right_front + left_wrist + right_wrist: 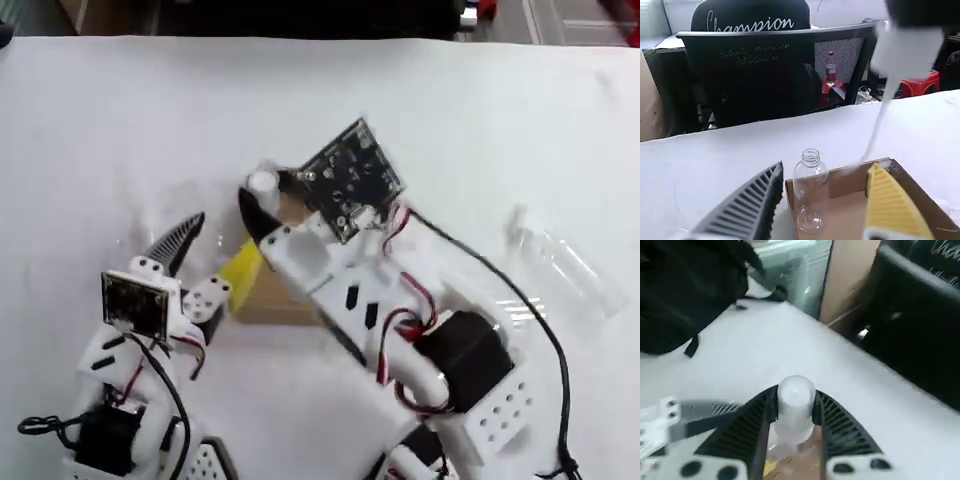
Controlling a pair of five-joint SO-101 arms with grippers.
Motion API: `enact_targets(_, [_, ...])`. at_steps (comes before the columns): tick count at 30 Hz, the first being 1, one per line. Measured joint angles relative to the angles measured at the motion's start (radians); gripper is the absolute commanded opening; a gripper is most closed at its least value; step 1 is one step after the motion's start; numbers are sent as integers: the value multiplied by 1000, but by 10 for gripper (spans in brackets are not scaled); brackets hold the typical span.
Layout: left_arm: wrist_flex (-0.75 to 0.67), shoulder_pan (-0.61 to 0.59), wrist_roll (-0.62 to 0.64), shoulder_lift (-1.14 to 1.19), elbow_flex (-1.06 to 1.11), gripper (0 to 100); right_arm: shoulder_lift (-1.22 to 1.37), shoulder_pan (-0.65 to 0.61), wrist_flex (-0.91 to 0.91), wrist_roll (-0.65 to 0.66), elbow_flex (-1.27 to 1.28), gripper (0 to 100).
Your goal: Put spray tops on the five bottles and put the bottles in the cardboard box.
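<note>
The cardboard box (pixel 275 300) sits around the middle of the table (pixel 100 120), with an upright bottle (pixel 810 190) right at its left edge; can't tell if it's inside or just outside. The spray top (pixel 262 183) is up over the box's far edge, and another bottle (pixel 560 265) lies well off to the right.

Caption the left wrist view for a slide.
Open left gripper brackets an uncapped bottle at the cardboard box corner, spray top overhead.
</note>
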Motion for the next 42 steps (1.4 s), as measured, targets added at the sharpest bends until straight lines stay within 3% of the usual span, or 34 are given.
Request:
enact_targets(4, [6,2,0,-2,0,253,114,91,-69,43,-123,15])
enact_targets(9, [35,-14,-3,-2,0,251,347,107,-68,55,-353,15])
enact_targets(15, [25,-181,-64,-2,0,249,623,124,25,57,-655,15])
enact_targets(23, [-72,-387,97,-5,64,249,870,149,172,57,-925,15])
enact_targets(31, [-169,-404,150,-2,124,249,965,150,348,57,-1108,15])
enact_targets(42, [-169,-404,150,-2,124,249,996,115,364,57,-1128,15])
